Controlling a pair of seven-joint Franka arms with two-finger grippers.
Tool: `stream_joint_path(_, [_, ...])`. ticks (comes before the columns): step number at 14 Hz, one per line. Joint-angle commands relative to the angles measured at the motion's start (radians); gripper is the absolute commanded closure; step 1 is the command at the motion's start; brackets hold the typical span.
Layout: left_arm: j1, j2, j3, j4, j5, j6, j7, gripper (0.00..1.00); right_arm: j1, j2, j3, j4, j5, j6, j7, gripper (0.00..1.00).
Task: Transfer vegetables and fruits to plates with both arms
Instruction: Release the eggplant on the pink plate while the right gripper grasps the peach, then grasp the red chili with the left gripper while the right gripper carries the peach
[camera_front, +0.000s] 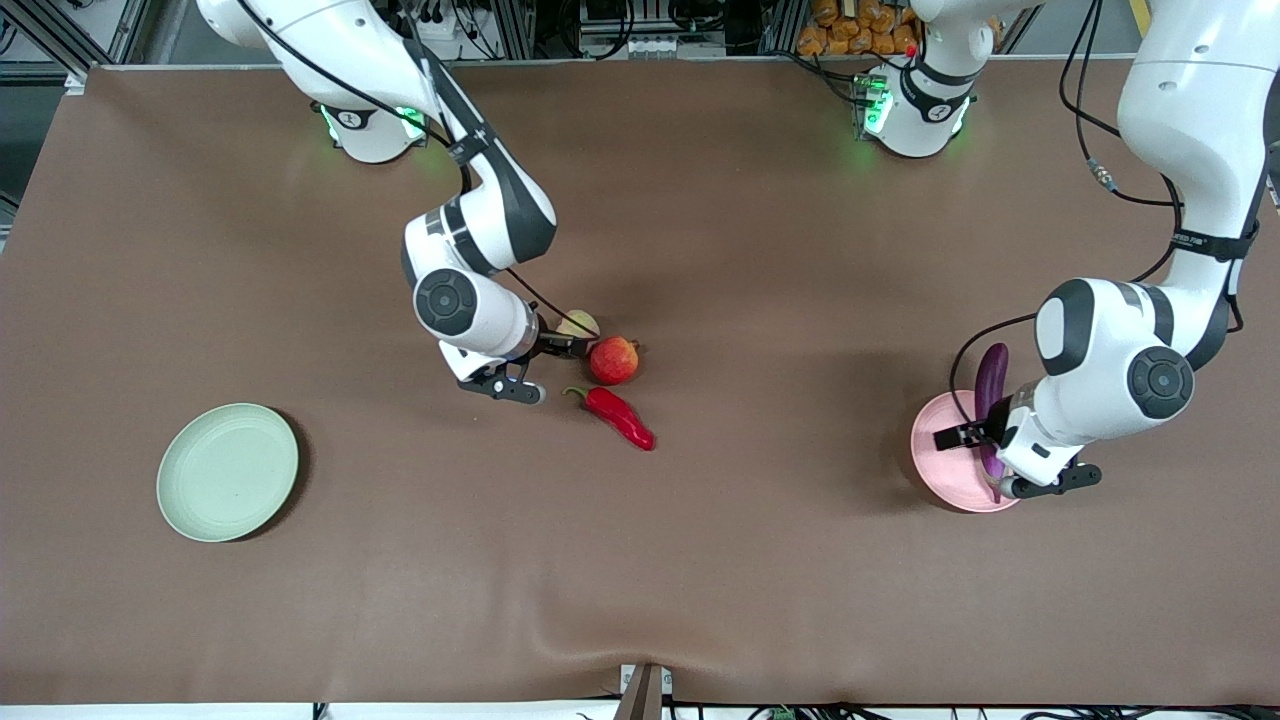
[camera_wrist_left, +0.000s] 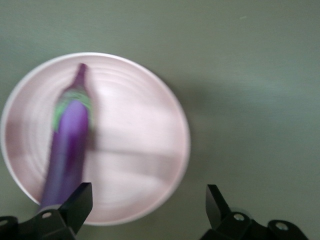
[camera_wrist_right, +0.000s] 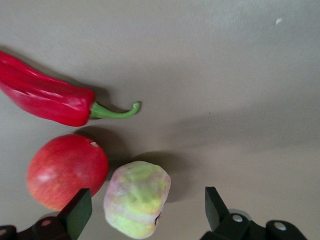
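The right arm reaches from its base down toward the middle of the table, its forearm angled toward the front camera and its wrist bent so the right gripper (camera_front: 536, 368) hangs low just beside the 2 fruits. In the right wrist view its fingers (camera_wrist_right: 75, 212) are spread wide with nothing between them but the yellow-green fruit (camera_wrist_right: 137, 198) lying on the cloth, not clamped. The red fruit (camera_front: 613, 360) sits touching or just beside the yellow-green one, nearer to the front camera than it. The red chili pepper (camera_front: 620, 416) lies nearer still to the front camera, close to the red fruit, its curled green stem pointing toward the right gripper.

The left arm comes down from its base with the elbow high and the wrist folded over the pink plate (camera_front: 940, 468) at the left arm's end of the table. The left gripper (camera_front: 1000, 462) hangs low over that plate, jaws wide apart and holding nothing. The purple eggplant (camera_front: 990, 385) lies across the plate, its stem end on the plate and its other end sticking out past the rim; one finger (camera_wrist_left: 75, 207) sits in front of that end in the left wrist view.

The green plate (camera_front: 228, 472) rests bare, well apart from everything, toward the right arm's end of the brown table (camera_front: 760, 580)
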Motion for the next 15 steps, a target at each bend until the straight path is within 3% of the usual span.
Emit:
stream_joint_path(1, [-0.020,-0.010,-0.068,0.037,-0.018,-0.043,-0.177,0.00,0.038,-0.015,-0.009,-0.047,0.020,0.032,0.039,0.00])
stream_joint_path(10, [-0.359,0.143,-0.069,0.253,-0.013,-0.031,-0.693,0.00,0.130,0.028,-0.010,-0.068,0.020,0.131,0.111,0.00])
stream_joint_path(12, [-0.422,0.190,-0.062,0.313,-0.012,-0.005,-0.779,0.00,0.129,0.039,-0.010,-0.075,0.014,0.150,0.096,0.37])
stream_joint_path(13, [-0.445,0.206,-0.052,0.321,-0.012,0.021,-0.811,0.00,0.118,0.039,-0.010,-0.073,0.012,0.142,0.089,0.78])
stream_joint_path(14, [-0.469,0.214,-0.038,0.321,-0.012,0.051,-0.824,0.00,0.112,0.034,-0.010,-0.073,0.012,0.127,0.088,0.94])
stream_joint_path(15, [-0.492,0.227,-0.030,0.321,-0.013,0.080,-0.824,0.00,0.106,0.031,-0.010,-0.071,0.012,0.096,0.088,1.00])
